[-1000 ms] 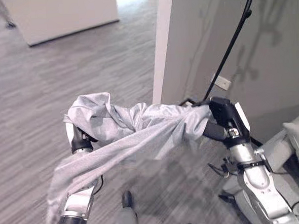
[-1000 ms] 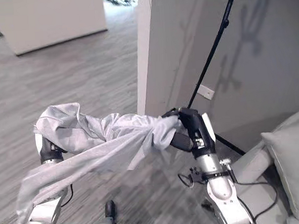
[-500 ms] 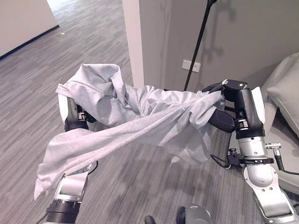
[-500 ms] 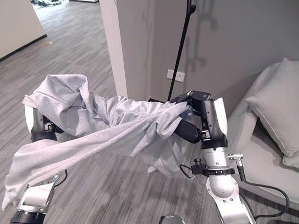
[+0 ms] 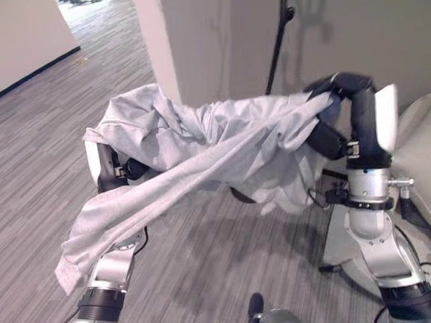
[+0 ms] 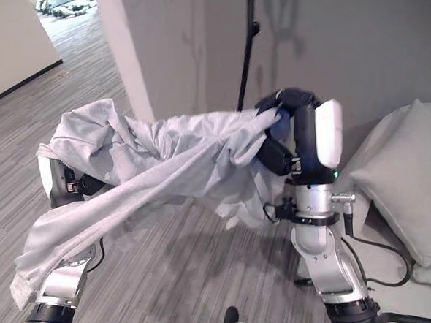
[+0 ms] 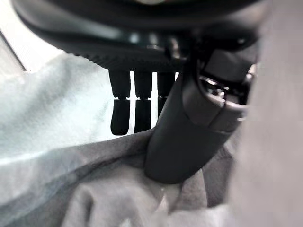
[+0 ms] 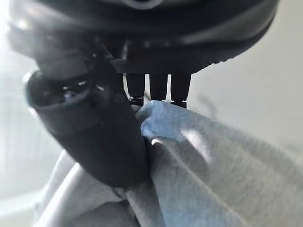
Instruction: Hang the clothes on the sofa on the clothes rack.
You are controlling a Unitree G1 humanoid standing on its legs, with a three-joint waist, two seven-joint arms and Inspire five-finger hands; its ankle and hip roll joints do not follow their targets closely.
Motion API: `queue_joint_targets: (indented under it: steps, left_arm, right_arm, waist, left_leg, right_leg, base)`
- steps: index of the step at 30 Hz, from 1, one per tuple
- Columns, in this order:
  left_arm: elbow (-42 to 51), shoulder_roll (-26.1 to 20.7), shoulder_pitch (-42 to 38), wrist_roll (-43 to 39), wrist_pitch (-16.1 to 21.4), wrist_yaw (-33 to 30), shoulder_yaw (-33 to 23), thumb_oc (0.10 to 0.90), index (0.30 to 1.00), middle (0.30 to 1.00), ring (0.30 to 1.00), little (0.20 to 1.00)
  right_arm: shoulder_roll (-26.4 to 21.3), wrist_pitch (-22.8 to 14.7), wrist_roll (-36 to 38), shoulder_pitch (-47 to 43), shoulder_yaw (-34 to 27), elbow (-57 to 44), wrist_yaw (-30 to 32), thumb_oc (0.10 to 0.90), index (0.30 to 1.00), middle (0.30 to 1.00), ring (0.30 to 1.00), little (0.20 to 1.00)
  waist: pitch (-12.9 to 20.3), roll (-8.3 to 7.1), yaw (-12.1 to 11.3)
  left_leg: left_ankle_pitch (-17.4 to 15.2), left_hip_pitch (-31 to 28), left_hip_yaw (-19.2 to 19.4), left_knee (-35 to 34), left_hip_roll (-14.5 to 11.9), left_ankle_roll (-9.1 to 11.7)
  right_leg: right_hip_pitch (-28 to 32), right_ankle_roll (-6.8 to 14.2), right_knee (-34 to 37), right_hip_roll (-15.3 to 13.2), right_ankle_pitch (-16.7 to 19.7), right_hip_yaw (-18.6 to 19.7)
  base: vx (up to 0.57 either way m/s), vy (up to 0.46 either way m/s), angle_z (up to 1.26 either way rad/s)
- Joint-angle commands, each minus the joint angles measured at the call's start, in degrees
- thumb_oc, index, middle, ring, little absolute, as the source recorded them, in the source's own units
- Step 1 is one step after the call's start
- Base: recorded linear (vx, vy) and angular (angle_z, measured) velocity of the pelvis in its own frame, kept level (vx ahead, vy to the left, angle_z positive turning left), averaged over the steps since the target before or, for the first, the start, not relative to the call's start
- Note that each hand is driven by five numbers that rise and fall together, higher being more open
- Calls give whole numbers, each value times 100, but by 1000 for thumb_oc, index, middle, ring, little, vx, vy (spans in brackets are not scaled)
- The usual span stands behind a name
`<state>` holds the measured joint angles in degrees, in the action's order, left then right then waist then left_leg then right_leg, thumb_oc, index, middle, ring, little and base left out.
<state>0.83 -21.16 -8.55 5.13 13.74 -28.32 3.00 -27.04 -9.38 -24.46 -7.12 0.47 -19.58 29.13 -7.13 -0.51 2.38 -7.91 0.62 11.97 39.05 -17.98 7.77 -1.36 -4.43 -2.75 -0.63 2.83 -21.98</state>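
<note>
Btwn hands, garment stretched left-right

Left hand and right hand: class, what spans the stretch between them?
The grey garment spans it, bunched over the left hand and gripped by the right hand, seen in both eye views.

Garment spans left hand to right hand — rack pole behind, cushion at right.
</note>
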Motion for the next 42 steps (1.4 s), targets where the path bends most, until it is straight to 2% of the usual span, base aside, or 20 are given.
queue_joint_targets:
  steps: [1,2,3,4,6,10,11,15,17,18,20,23,25,28,34,36,37,39,41,42]
  left_arm:
    - [364,-473,-401,31,500,-417,-342,400,300,300,300,300]
    - [398,-378,-400,1,494,-472,-368,400,300,300,300,300]
    - [355,-284,-432,208,507,-487,-336,400,300,300,300,300]
    - [367,-284,-474,247,540,-528,-303,400,300,300,300,300]
    - [353,-287,-533,289,559,-591,-277,400,300,300,300,300]
    - [477,-347,-449,449,498,-534,-304,400,300,300,300,300]
    - [510,-377,-454,496,494,-521,-321,400,300,300,300,300]
    - [481,-459,-681,557,403,-768,-254,400,300,300,300,300]
    - [458,-460,-711,563,378,-769,-268,400,300,300,300,300]
    - [438,-481,-761,563,375,-699,-283,400,300,300,300,300]
    - [361,-504,-825,525,404,-700,-290,400,300,300,300,300]
    - [259,-529,-912,579,411,-741,-309,400,300,300,300,300]
    - [158,-598,-1077,848,327,-826,-322,400,300,300,300,300]
    - [-59,-705,-1209,1115,285,-1007,-385,400,300,300,300,300]
    - [-383,-896,-1516,1219,175,-1193,-385,400,300,300,300,300]
    - [-613,-1015,-1819,1225,153,-1278,-331,400,300,300,300,300]
    - [-824,-1174,-2200,1300,89,-1423,-220,400,300,300,300,300]
    - [-968,-1334,-2536,1401,12,-1598,-186,400,300,300,300,300]
    - [-1077,-1473,-2771,1571,-91,-1811,-209,400,300,300,300,300]
    - [-1084,-1658,-2947,1800,-220,-2017,-258,400,300,300,300,300]
  right_arm:
    - [-78,-181,-107,-314,-869,-448,792,400,300,300,300,300]
    - [-110,-113,-142,-348,-885,-488,879,400,300,300,300,300]
    - [-65,-153,-304,-401,-934,-685,889,400,300,300,300,300]
    - [-31,-149,-324,-433,-943,-704,889,400,300,300,300,300]
    - [-2,-125,-305,-598,-873,-601,897,400,300,300,300,300]
    - [135,-85,-349,-686,-734,-530,795,400,300,300,300,300]
    - [139,-91,-400,-696,-739,-541,756,400,300,300,300,300]
    - [168,-116,-156,-803,-403,-290,372,400,300,300,300,300]
    - [181,-118,-106,-803,-374,-221,374,400,300,300,300,300]
    - [188,-139,39,-810,-374,-173,329,400,300,300,300,300]
    - [183,-132,140,-809,-389,-91,338,400,300,300,300,300]
    - [161,-118,188,-751,-390,-29,281,400,300,300,300,300]
    - [67,-110,335,-697,-352,111,151,400,300,300,300,300]
    - [-41,-206,446,-695,-313,250,57,400,300,300,300,300]
    - [-451,-434,815,-985,-237,497,-58,400,300,300,300,300]
    - [-580,-514,921,-1222,-132,580,-49,400,300,300,300,300]
    - [-702,-595,1102,-1604,69,677,-57,400,300,300,300,300]
    - [-896,-590,1142,-1893,217,836,-20,400,300,300,300,300]
    - [-979,-585,1189,-2048,278,909,-4,400,300,300,300,300]
    - [-1079,-579,1241,-2195,305,943,31,400,300,300,300,300]
  waist:
    - [505,-84,114]
    - [443,-181,43]
    - [326,-247,-105]
    - [326,-253,-222]
    - [278,-161,-397]
    - [399,-72,-491]
    - [458,-77,-492]
    - [383,44,-414]
    - [403,39,-432]
    - [450,54,-473]
    - [518,61,-463]
    - [549,3,-404]
    - [567,-158,-374]
    - [678,-349,-399]
    - [861,-389,-410]
    - [831,-378,-399]
    - [636,-443,-509]
    - [519,-506,-553]
    - [471,-538,-544]
    - [504,-556,-562]
  left_leg:
    - [1358,-645,25,-1018,-123,3]
    - [1049,-363,-23,-906,135,-134]
    - [-9,343,-272,-1599,1099,-459]
    - [214,619,-350,-2115,1457,-579]
    - [823,949,-592,-2899,1806,-537]
    - [921,417,-675,-3540,1940,-762]
    - [890,306,-572,-3626,1925,-789]
    - [821,-453,-285,-4124,1871,-1027]
    - [793,-511,-261,-4183,1871,-1026]
    - [754,-579,-275,-4286,1801,-975]
    - [672,-651,-410,-4346,1746,-892]
    - [593,-746,-541,-4372,1727,-814]
    - [436,-955,-645,-4373,1727,-751]
    - [343,-1111,-722,-4363,1597,-646]
    - [171,-1008,-911,-3790,1040,-327]
    - [315,-771,-1020,-3170,899,-202]
    - [781,-197,-1207,-1939,853,-118]
    - [879,191,-1173,-1478,845,-199]
    - [824,393,-1072,-1619,799,-238]
    - [695,475,-830,-2279,643,-232]
  right_leg:
    - [131,743,602,-504,68,-120]
    - [332,686,714,-486,-58,72]
    - [574,776,762,-479,-179,476]
    - [585,838,747,-503,-200,598]
    - [740,798,732,-309,-300,836]
    - [790,750,-7,-142,-697,892]
    - [781,806,-221,-162,-738,739]
    - [-60,1356,-2373,-865,-396,245]
    - [-92,1316,-2306,-1044,-420,208]
    - [-126,1207,-1951,-1316,-490,117]
    - [-214,1184,-1414,-1470,-445,245]
    - [-268,1277,-438,-1444,-57,680]
    - [-287,1415,70,-1420,215,1096]
    - [-74,1483,158,-1278,329,1196]
    - [267,1288,420,-820,68,1043]
    - [425,1141,530,-647,-13,944]
    - [636,931,593,-556,-60,878]
    - [744,882,628,-542,-168,799]
    - [782,910,659,-567,-227,774]
    - [814,1008,698,-625,-272,716]
  base:
    - [173,-59,-9]
    - [427,10,-24]
    - [476,104,-4]
    - [397,198,-24]
    - [167,112,-130]
    - [213,112,-93]
    - [232,143,-42]
    - [184,142,-52]
    - [91,-39,-26]
    - [119,-95,-12]
    - [220,-185,15]
    - [190,-152,29]
    - [350,-227,40]
    - [239,-157,35]
    - [209,-232,13]
    - [140,-263,16]
    - [31,-204,18]
    - [49,-132,21]
    - [83,48,10]
    - [98,86,29]
